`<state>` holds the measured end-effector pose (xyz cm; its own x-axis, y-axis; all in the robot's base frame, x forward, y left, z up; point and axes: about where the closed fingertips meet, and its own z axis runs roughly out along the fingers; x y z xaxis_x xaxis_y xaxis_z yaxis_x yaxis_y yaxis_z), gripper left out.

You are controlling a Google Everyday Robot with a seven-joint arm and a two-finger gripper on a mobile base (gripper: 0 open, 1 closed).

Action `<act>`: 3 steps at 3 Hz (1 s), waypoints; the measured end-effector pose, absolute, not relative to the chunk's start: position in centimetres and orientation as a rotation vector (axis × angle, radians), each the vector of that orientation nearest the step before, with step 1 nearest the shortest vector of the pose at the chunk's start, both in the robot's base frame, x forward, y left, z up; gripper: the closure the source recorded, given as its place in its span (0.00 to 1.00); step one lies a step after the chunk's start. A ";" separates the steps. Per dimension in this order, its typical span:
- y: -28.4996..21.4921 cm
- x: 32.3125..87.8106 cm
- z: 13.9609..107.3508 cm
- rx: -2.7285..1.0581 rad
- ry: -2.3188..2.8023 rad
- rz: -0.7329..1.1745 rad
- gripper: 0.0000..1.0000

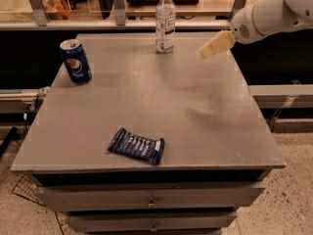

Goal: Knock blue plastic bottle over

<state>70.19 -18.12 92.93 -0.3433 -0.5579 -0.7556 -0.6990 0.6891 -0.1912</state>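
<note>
The blue plastic bottle (166, 21), slim and clear with a white cap and a white label with blue print, stands upright near the far edge of the grey table (195, 111). My gripper (213, 46), cream-coloured on a white arm coming in from the upper right, hovers above the table's far right part. It is to the right of the bottle at about the height of the bottle's lower half, and apart from it.
A blue Pepsi can (76, 61) stands upright at the table's left side. A flat dark-blue snack wrapper (137, 146) lies near the front edge. A wooden shelf with metal posts (117, 4) runs behind the table. Drawers (151, 199) sit below the tabletop.
</note>
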 end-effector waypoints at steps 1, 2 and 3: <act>-17.2 75.7 93.5 -0.798 1.955 0.284 0.00; -15.0 79.6 94.5 -0.727 1.870 0.368 0.00; -12.4 82.3 95.1 -0.699 1.807 0.443 0.00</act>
<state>82.32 -12.37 95.13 -0.2310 -0.2452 -0.9416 -0.6529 0.7565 -0.0368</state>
